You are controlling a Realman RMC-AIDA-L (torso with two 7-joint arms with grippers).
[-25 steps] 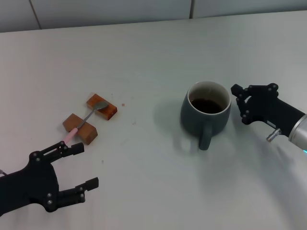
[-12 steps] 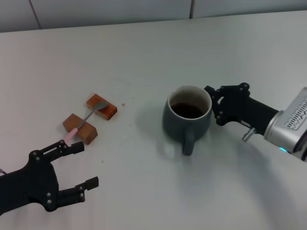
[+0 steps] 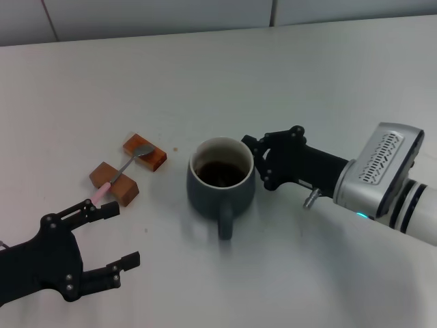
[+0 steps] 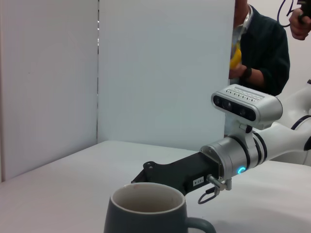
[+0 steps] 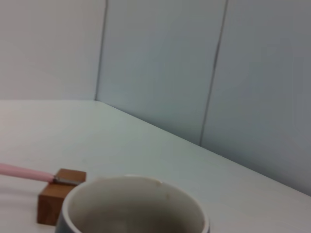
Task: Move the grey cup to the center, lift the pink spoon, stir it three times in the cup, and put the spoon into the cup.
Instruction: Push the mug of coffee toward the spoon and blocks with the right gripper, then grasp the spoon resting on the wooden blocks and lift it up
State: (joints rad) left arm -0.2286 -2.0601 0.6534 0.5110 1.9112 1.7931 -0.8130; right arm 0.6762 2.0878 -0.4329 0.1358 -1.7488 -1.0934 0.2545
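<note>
On the white table, the right gripper (dark-fingered) touches the grey cup.

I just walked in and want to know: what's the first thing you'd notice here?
The big grey cup of dark drink near the table's middle, with the right gripper pressed against its side. Left of it, the pink spoon lies across two wooden blocks, and the left gripper waits open nearby.

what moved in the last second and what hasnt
The right gripper pushed the grey cup across the table toward the robot's left, nearer the centre. The pink spoon stayed on its wooden blocks, and the left gripper stayed open near them.
</note>
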